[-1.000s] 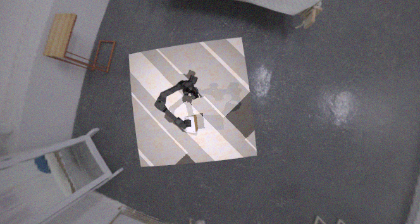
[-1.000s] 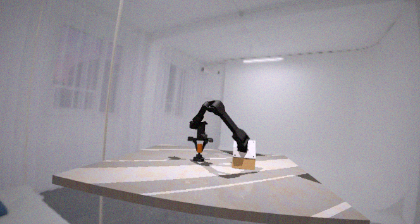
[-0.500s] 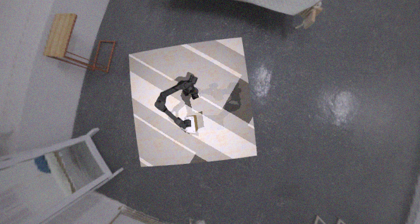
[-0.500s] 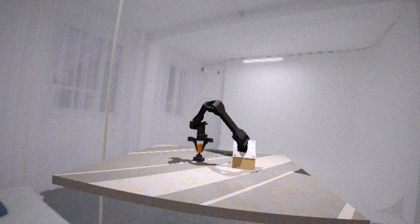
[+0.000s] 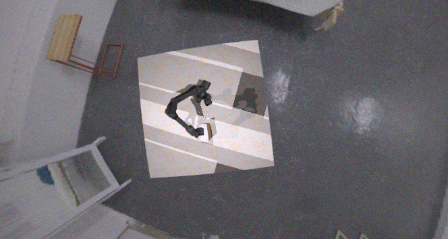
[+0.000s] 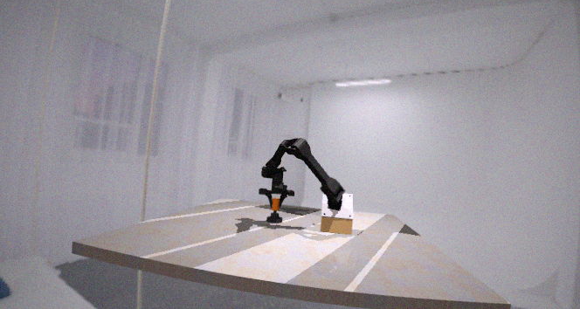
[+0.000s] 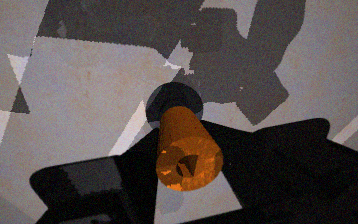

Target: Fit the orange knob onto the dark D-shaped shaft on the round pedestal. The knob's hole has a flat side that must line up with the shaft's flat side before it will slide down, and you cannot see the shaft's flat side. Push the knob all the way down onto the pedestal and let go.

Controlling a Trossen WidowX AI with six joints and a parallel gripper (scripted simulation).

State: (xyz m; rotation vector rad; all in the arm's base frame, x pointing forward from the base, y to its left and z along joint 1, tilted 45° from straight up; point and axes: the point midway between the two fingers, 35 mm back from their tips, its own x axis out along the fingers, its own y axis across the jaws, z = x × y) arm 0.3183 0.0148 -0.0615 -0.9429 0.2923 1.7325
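Observation:
The orange knob is upright between the fingers of my gripper, which is shut on it. In the wrist view its top face shows a dark hole, and black fingers stand on both sides. The dark round pedestal stands on the table directly below the knob. In the exterior view the knob's lower end is a little above the pedestal's wide base. The shaft is not clearly visible, and I cannot tell how far it is inside the knob. In the top view the arm hides the knob and pedestal.
The arm's base stands by a white and tan block on the table. Light stripes and dark shadows cross the table top. A wooden chair-like piece and a white-framed piece of furniture stand off the table.

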